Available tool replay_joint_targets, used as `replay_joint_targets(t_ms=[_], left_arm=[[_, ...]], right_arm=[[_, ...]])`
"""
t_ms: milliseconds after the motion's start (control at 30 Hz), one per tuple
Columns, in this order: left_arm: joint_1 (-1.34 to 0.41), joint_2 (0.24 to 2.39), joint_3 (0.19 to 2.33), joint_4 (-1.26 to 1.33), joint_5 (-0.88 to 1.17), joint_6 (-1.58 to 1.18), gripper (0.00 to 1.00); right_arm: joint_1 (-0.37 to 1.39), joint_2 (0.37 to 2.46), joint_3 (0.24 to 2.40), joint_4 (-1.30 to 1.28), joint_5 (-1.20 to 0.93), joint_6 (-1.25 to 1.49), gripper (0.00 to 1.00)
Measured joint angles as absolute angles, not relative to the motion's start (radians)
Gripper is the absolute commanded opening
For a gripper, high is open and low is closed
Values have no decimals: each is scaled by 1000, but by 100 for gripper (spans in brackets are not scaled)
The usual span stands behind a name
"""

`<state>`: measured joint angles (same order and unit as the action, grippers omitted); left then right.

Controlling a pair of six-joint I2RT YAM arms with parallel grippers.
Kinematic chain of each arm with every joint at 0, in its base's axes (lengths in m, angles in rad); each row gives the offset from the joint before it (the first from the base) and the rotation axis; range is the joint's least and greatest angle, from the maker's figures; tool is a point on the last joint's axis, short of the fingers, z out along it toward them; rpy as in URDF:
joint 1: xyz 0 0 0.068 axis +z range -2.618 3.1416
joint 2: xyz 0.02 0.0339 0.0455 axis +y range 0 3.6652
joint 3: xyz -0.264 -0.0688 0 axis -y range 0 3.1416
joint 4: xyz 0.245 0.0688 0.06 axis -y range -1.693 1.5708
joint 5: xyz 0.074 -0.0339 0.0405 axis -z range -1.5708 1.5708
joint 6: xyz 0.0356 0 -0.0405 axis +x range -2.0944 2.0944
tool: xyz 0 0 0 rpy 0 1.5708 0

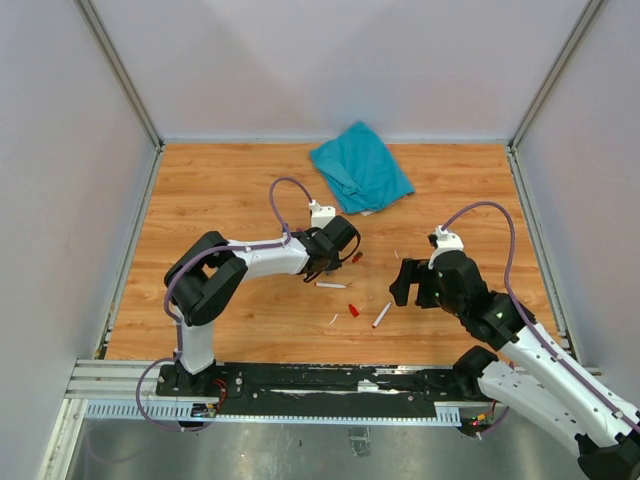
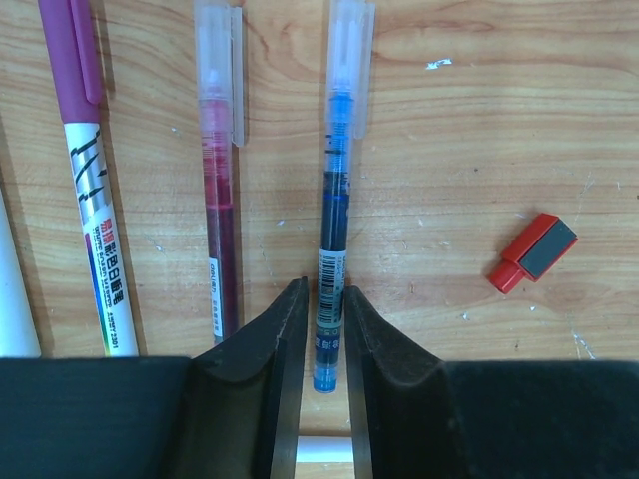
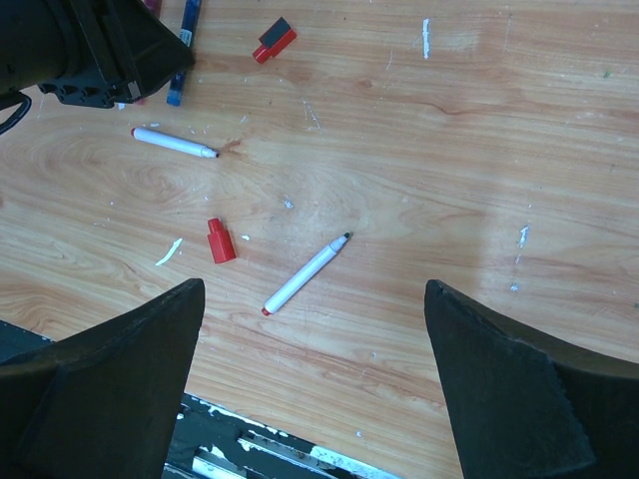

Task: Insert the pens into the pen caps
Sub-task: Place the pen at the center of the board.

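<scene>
In the left wrist view my left gripper point(image 2: 324, 294) is low over the table, jaws narrowly apart around the rear end of a blue pen point(image 2: 334, 200) that wears a clear cap. The pen touches the right finger and a sliver of wood shows at the left one. A capped red pen point(image 2: 220, 220) and a purple-capped pen point(image 2: 90, 200) lie parallel on its left. A red cap point(image 2: 532, 252) lies to the right. My right gripper point(image 3: 312, 289) is wide open and empty above a white pen point(image 3: 306, 273), a red cap point(image 3: 220, 240) and another white pen point(image 3: 175, 143).
A teal cloth point(image 1: 360, 168) lies at the back of the wooden table point(image 1: 220, 190). White scraps point(image 3: 168, 251) dot the wood. The black rail point(image 1: 330, 385) runs along the near edge. Grey walls enclose the table. A white barrel point(image 2: 322, 449) shows under the left jaws.
</scene>
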<state>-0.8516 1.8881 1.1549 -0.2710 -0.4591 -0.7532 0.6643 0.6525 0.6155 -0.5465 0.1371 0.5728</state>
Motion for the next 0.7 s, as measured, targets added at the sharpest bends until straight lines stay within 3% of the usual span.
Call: replay_joint_targets(t_ms=[367, 700], left_arm=[[-855, 1741, 1074, -192, -449, -633, 38], [-865, 1461, 801, -39, -304, -395, 55]], right_arm=[[664, 623, 616, -543, 114, 554, 91], [664, 606, 616, -520, 39, 517, 91]])
